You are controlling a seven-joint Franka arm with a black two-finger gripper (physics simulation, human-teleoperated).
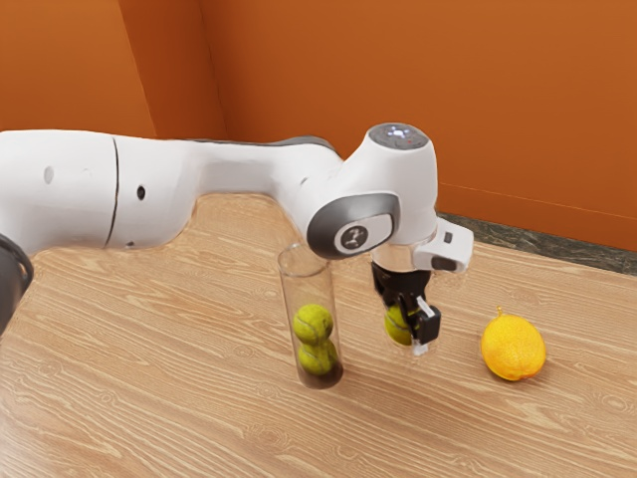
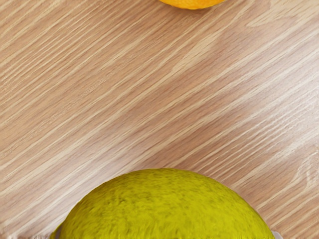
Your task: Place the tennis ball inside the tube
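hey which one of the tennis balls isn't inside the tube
The tennis ball held in the gripper. The other two, an upper ball and a lower ball, are stacked inside the clear tube.

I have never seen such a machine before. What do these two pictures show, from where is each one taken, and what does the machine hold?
The machine is a white jointed robot arm with a black two-finger gripper. The exterior view comes from a camera at the arm's side; the wrist view comes from a camera on the arm's hand, looking towards the table.

On the light wooden table stands a clear, open-topped tube with two yellow-green tennis balls inside, one above the other. Towards the exterior view's right lies a bumpy yellow-orange fruit.

The gripper holds another yellow-green tennis ball, outside the tube: the big round shape in the wrist view.
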